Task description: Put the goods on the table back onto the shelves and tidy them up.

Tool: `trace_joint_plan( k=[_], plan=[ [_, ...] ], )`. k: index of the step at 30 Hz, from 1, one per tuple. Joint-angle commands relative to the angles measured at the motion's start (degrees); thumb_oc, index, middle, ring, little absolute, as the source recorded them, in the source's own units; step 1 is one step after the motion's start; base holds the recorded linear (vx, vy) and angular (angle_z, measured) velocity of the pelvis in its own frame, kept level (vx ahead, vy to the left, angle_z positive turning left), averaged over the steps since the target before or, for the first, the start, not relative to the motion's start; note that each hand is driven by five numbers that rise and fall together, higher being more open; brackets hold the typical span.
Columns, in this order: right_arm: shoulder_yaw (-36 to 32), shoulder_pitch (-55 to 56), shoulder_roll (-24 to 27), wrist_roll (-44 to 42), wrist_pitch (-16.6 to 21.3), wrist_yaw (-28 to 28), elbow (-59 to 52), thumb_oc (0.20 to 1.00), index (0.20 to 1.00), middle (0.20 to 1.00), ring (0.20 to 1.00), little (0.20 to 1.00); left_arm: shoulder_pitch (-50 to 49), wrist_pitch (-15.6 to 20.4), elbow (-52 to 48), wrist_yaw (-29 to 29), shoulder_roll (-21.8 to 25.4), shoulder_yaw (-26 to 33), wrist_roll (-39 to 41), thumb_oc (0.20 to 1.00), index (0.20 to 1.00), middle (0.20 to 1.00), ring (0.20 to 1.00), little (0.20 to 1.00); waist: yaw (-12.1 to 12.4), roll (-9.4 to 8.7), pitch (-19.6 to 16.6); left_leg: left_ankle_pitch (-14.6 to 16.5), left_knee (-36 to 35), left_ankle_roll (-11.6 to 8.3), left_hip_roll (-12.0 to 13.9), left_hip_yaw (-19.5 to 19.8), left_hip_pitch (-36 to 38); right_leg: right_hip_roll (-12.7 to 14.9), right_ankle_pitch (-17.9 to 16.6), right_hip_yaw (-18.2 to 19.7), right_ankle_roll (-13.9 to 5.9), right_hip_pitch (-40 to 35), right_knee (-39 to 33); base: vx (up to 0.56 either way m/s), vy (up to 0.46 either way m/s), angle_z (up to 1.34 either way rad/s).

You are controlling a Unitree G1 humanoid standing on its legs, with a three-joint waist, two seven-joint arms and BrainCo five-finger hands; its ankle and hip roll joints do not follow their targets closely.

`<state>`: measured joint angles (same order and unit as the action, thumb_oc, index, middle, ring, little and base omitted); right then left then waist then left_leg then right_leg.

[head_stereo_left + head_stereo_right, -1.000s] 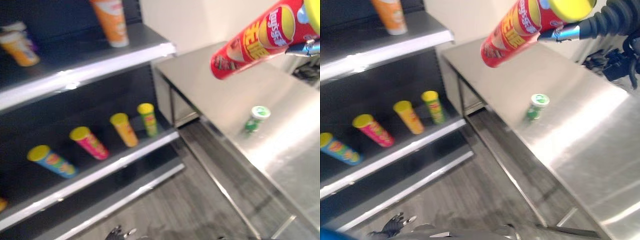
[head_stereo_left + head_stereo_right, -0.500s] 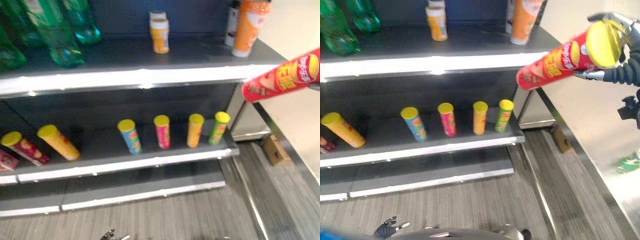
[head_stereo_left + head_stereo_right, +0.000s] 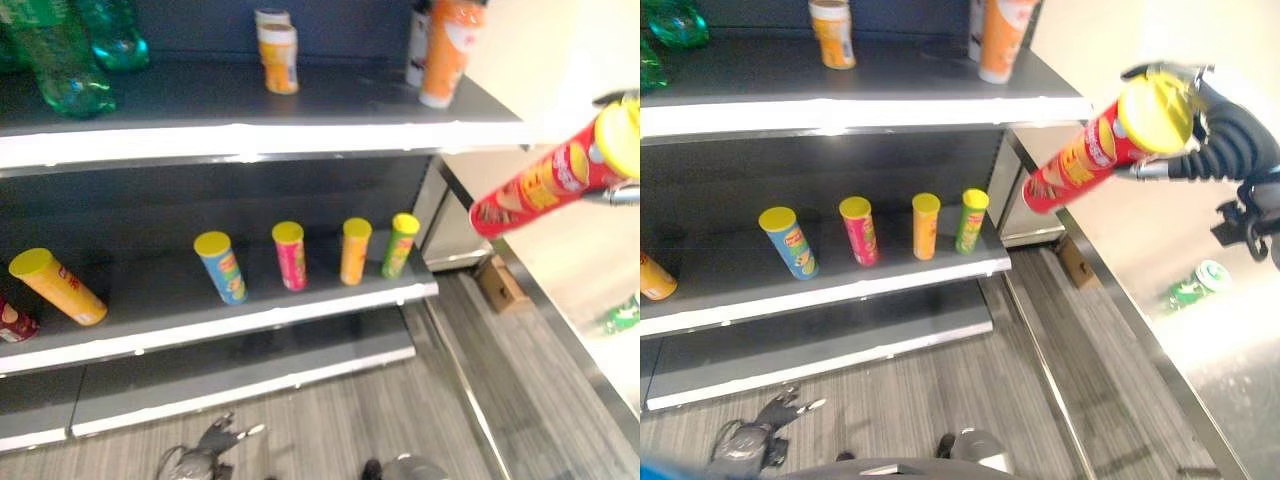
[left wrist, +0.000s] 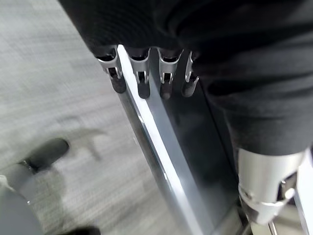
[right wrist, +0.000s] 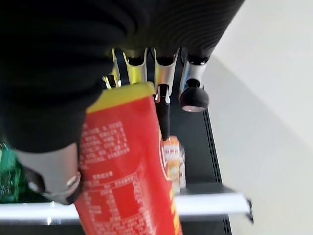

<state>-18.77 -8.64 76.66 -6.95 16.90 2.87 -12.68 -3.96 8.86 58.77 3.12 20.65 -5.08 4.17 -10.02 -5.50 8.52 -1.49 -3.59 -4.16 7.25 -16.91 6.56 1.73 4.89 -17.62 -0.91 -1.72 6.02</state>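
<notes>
A red chip can (image 3: 1080, 160) with a yellow lid hangs tilted in the air, right of the shelves, its base pointing at the middle shelf (image 3: 250, 320). My right hand (image 3: 1205, 135) is shut on its lid end; the right wrist view shows the fingers (image 5: 165, 73) curled round the can (image 5: 127, 171). A green can (image 3: 1193, 283) stands on the steel table (image 3: 1220, 400) at the right. My left hand (image 3: 762, 438) hangs low over the floor with relaxed fingers (image 4: 142, 83), holding nothing.
The middle shelf carries upright blue (image 3: 222, 268), pink (image 3: 290, 255), orange (image 3: 354, 250) and green (image 3: 400, 245) chip cans and an upright yellow one (image 3: 58, 287). The top shelf (image 3: 300, 135) holds green bottles and orange containers. A cardboard box (image 3: 500, 283) sits on the floor.
The camera has swung from the table to the shelves and then a little right. The red can stays in my right hand, its lid now turned more toward the camera.
</notes>
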Motion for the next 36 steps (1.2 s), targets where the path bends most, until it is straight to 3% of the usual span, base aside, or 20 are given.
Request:
trace_joint_plan(
  k=[1, 5, 8, 12, 15, 17, 18, 20, 21, 23, 25, 27, 29, 32, 33, 34, 36],
  plan=[
    [2.71, -8.28, -1.29, -4.61, 1.66, -1.62, 1.74, 0.2, 0.2, 0.2, 0.2, 0.2, -2.16, 1.12, 1.38, -0.58, 2.64, 1.91, 1.67, 1.0, 1.0, 1.0, 1.0, 1.0, 5.76, -4.6, -3.6, 1.55, -1.07, 0.18, -3.05, -3.63, -1.49, 1.01, -1.32, -3.13, -4.44, -2.02, -2.21, -0.14, -0.142, -0.35],
    [8.18, -13.9, 0.6, -6.17, 2.19, -0.95, 1.61, 0.2, 0.2, 0.2, 0.2, 0.2, -2.95, 1.12, 1.71, -0.61, 1.78, 2.93, 2.55, 1.0, 1.0, 1.0, 1.0, 1.0, 7.93, -4.85, -4.23, -1.34, -0.23, -1.19, -1.15, -5.3, -4.85, -0.8, -3.11, -0.66, -4.59, -4.77, -10.86, -0.1, -0.089, -0.73],
    [10.31, -15.85, 0.96, -7.17, 2.44, -0.13, 0.94, 0.2, 0.2, 0.2, 0.2, 0.2, -2.89, 1.08, 2.25, -0.6, 1.45, 2.92, 2.25, 1.0, 1.0, 1.0, 1.0, 1.0, 8.24, -4.64, -3.85, -1.73, 0.96, -1.49, -0.45, -4.48, -6.53, -1.08, -2.36, 0.15, -4.27, -4.72, -11.02, -0.1, -0.073, 0.01],
    [16.79, -22.18, 0.59, -7.32, 2.94, 1.11, -3.12, 0.2, 0.2, 0.2, 0.2, 0.2, -1.92, 1.06, 1.79, -1.3, 1.43, 3.1, 2.85, 1.0, 1.0, 1.0, 1.0, 1.0, 9.88, -4.49, -0.68, -1.83, 9.38, -2.67, 1.32, -2.69, -13.33, -0.34, -1.73, -0.97, -3.21, -4.65, -11.02, -0.16, -0.092, 0.27],
    [23.22, -27.42, -0.58, -6.61, 2.46, 1.87, -4.04, 0.2, 0.2, 0.2, 0.2, 0.2, -2.05, 0.94, 2.08, -1.62, 1.04, 3.73, 4.18, 1.0, 1.0, 1.0, 1.0, 1.0, 10.43, -4.06, -0.18, -1.81, 10.01, -3.95, 3.5, -3.0, -12.81, 0.8, -2.31, -2.38, -3.2, -4.55, -11.02, -0.1, 0.027, 0.27],
    [24.41, -28.64, -0.61, -6.59, 2.47, 1.81, -3.74, 0.2, 0.2, 0.2, 0.2, 0.2, -2.16, 0.94, 2.07, -1.62, 0.84, 3.99, 4.17, 1.0, 1.0, 1.0, 1.0, 1.0, 10.12, -3.92, -0.17, -1.81, 10.0, -3.96, 3.51, -2.99, -12.75, 0.79, -2.31, -2.39, -3.2, -4.61, -11.02, -0.05, 0.077, 0.31],
    [30.44, -32.3, -2.95, -7.21, 2.41, 3.22, -4.68, 0.2, 0.2, 0.2, 0.2, 0.2, -2.25, 0.92, 3.05, -2.05, 0.51, 4.18, 4.47, 1.0, 1.0, 1.0, 1.0, 1.0, 10.1, -4.01, 0.03, -1.28, 10.27, -4.87, 7.55, -0.8, -9.58, 3.51, -4.08, -3.76, -3.46, -3.58, -11.02, -0.07, 0.164, 0.22],
    [32.61, -32.9, -3.33, -6.93, 2.31, 3.66, -5.0, 0.2, 0.2, 0.2, 0.2, 0.2, -1.94, 0.93, 3.57, -2.62, 0.38, 4.33, 4.61, 1.0, 1.0, 1.0, 1.0, 1.0, 9.18, -3.45, -0.28, -1.99, 9.55, -5.47, 11.29, 0.45, -6.9, 5.02, -4.5, -4.83, -3.75, -2.28, -10.83, -0.08, 0.163, 0.05],
    [32.77, -33.04, -3.34, -6.92, 2.3, 3.64, -4.97, 0.2, 0.2, 0.2, 0.2, 0.2, -1.96, 0.94, 3.58, -2.63, 0.33, 4.35, 4.61, 1.0, 1.0, 1.0, 1.0, 1.0, 9.07, -3.36, -0.28, -2.02, 9.49, -5.54, 11.36, 0.53, -6.86, 4.93, -4.47, -4.92, -3.72, -2.35, -10.85, -0.04, 0.123, 0.37],
    [33.01, -32.57, -3.01, -6.27, 2.08, 3.98, -5.69, 0.2, 0.2, 0.2, 0.2, 0.2, -1.88, 0.96, 3.09, -2.98, 0.1, 4.2, 4.67, 1.0, 1.0, 1.0, 1.0, 1.0, 8.28, -1.91, -0.76, -4.4, 7.96, -6.89, 14.25, 1.79, -4.25, 5.5, -4.46, -5.57, -4.2, -1.85, -10.7, 0.0, 0.257, 0.56],
    [32.95, -31.68, -2.68, -5.37, 1.73, 3.79, -5.91, 0.2, 0.2, 0.2, 0.2, 0.2, -1.93, 0.99, 2.6, -3.2, -0.12, 3.65, 4.71, 1.0, 1.0, 1.0, 1.0, 1.0, 7.32, 0.35, -0.94, -8.94, 6.71, -9.29, 18.08, 3.94, -2.52, 7.2, -4.08, -5.82, -5.33, -1.49, -10.38, 0.01, 0.435, 0.37],
    [32.51, -31.06, -2.5, -5.35, 1.71, 3.66, -5.91, 0.2, 0.2, 0.2, 0.2, 0.2, -1.92, 0.94, 2.79, -3.15, -0.15, 3.4, 4.53, 1.0, 1.0, 1.0, 1.0, 1.0, 7.02, 1.02, -0.74, -11.17, 6.38, -9.85, 19.11, 4.09, -2.56, 7.88, -5.01, -7.21, -5.28, -0.86, -9.88, -0.05, 0.242, 0.52],
    [31.23, -28.57, -2.57, -4.39, 1.38, 3.31, -6.07, 0.2, 0.2, 0.2, 0.2, 0.2, -1.75, 0.84, 2.91, -3.27, -0.27, 2.96, 4.16, 1.0, 1.0, 1.0, 1.0, 1.0, 6.1, 2.32, -0.74, -12.34, 5.42, -10.84, 20.43, 4.63, -1.51, 10.92, -5.4, -7.23, -7.31, -1.04, -9.4, 0.01, 0.486, 0.63],
    [29.4, -25.9, -2.45, -3.33, 0.73, 3.75, -6.75, 0.2, 0.2, 0.2, 0.2, 0.2, -1.47, 0.72, 2.5, -3.11, 0.01, 2.36, 3.96, 1.0, 1.0, 1.0, 1.0, 1.0, 6.28, 2.88, -0.86, -9.54, 5.52, -10.84, 19.1, 6.97, -2.45, 12.99, -6.32, -7.31, -8.13, -0.74, -7.95, -0.01, 0.313, 0.54],
    [28.25, -24.36, -2.98, -3.59, 0.52, 4.03, -6.87, 0.2, 0.2, 0.2, 0.2, 0.2, -1.51, 0.71, 2.48, -3.06, 0.03, 2.22, 3.5, 1.0, 1.0, 1.0, 1.0, 1.0, 6.09, 2.94, -1.11, -6.36, 5.42, -10.84, 18.2, 6.93, -2.47, 13.85, -6.65, -7.25, -8.65, -1.07, -7.46, 0.11, 0.356, 0.46],
    [26.88, -22.75, -3.69, -2.87, 0.0, 3.88, -6.75, 0.2, 0.2, 0.2, 0.2, 0.2, -1.11, 0.69, 2.42, -3.05, 0.35, 1.82, 3.24, 1.0, 1.0, 1.0, 1.0, 1.0, 6.29, 2.47, -0.84, -1.42, 6.82, -10.45, 16.28, 6.19, -3.42, 16.97, -8.09, -7.12, -9.57, -1.38, -6.05, 0.13, 0.484, 0.47],
    [25.14, -20.38, -4.82, -2.16, -0.52, 4.08, -6.55, 0.2, 0.2, 0.2, 0.2, 0.2, -1.04, 0.79, 1.9, -2.7, 1.07, 1.2, 2.44, 1.0, 1.0, 1.0, 1.0, 1.0, 6.45, 1.78, -0.53, 1.73, 5.89, -9.38, 13.19, 5.44, -3.23, 20.45, -10.2, -7.49, -11.09, -1.54, -4.94, 0.1, 0.47, 0.37]
  ],
)
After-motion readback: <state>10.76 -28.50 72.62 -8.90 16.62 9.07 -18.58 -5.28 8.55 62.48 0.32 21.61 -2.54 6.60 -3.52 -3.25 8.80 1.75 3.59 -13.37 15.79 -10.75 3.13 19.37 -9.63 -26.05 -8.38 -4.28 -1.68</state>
